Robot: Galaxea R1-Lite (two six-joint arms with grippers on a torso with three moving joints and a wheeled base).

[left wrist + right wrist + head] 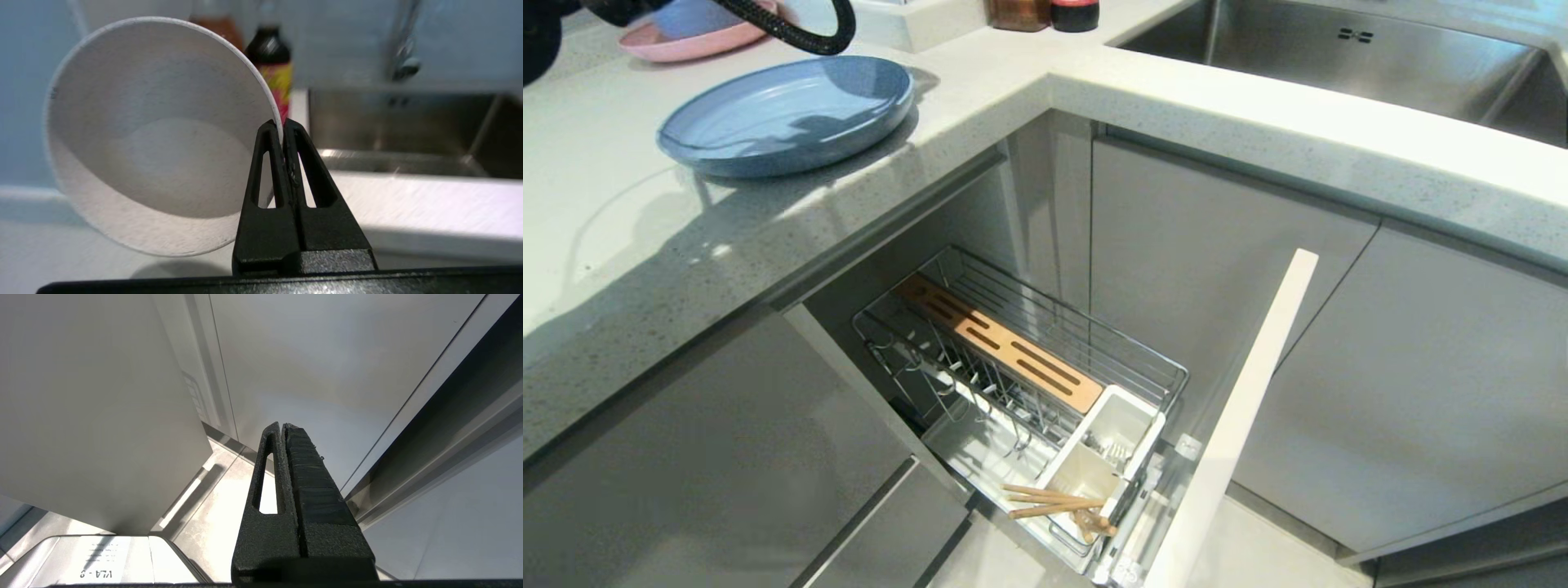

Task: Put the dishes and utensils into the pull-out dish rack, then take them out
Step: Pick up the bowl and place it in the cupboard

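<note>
In the left wrist view my left gripper (282, 122) is shut on the rim of the off-white bowl (151, 139), which hangs tilted above the counter. The head view shows only a dark bit of that arm at the far left edge. The light-blue plate (788, 114) lies flat on the counter. Below, the pull-out dish rack (1013, 367) stands open with its pale front panel (1233, 425). Wooden chopsticks (1054, 500) lean out of the near white cup, and metal cutlery (1104, 445) sits in the cup behind it. My right gripper (282, 425) is shut and empty, parked low beside cabinet fronts.
A pink plate (678, 45) with a blue bowl on it sits behind the blue plate. Two bottles (1045, 12) stand at the counter's back, next to the steel sink (1339, 57). A black cable (792, 33) loops over the counter. Grey cabinet doors flank the rack.
</note>
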